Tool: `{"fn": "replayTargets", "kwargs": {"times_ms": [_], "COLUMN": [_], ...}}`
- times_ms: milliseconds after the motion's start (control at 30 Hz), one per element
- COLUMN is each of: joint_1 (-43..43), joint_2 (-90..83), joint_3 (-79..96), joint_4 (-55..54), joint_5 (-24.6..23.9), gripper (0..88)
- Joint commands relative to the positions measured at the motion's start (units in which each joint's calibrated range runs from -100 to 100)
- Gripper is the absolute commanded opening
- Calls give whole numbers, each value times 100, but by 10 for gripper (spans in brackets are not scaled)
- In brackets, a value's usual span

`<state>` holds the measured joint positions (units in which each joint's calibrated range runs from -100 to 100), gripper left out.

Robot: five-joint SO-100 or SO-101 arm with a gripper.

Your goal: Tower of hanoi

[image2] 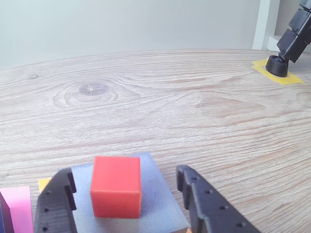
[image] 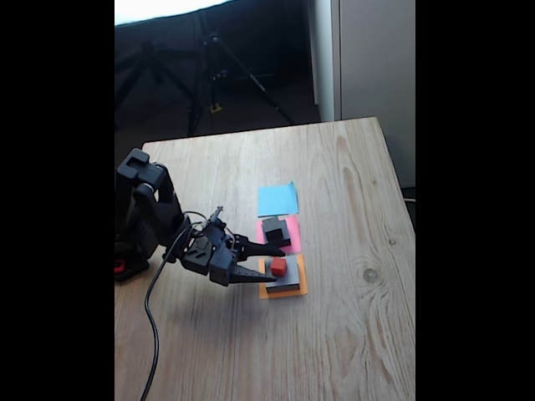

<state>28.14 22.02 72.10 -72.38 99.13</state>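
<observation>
Red cube (image2: 116, 186) sits on the grey block (image2: 158, 199), over the orange paper square (image: 284, 289) midway along the table (image: 351, 334), nearer its right edge in the fixed view. Gripper (image2: 125, 199) fingers spread, straddling it, empty. Judged light, rigid, flat-sided: pinch opposite side faces. Matte, sharp-edged.

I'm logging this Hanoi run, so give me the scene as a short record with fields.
surface: wooden table
gripper: open, fingers either side of red cube
red cube: on grey block
grey block: on orange paper
black blocks: on pink paper
blue paper: bare
</observation>
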Motion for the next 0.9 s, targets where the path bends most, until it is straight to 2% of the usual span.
{"fn": "replayTargets", "kwargs": {"times_ms": [0,867], "joint_1": [57,-60], "joint_2": [1,77], "joint_3": [-55,-64], "joint_4": [-148,-245], "joint_5": [87,87], "gripper": [209,81]}}
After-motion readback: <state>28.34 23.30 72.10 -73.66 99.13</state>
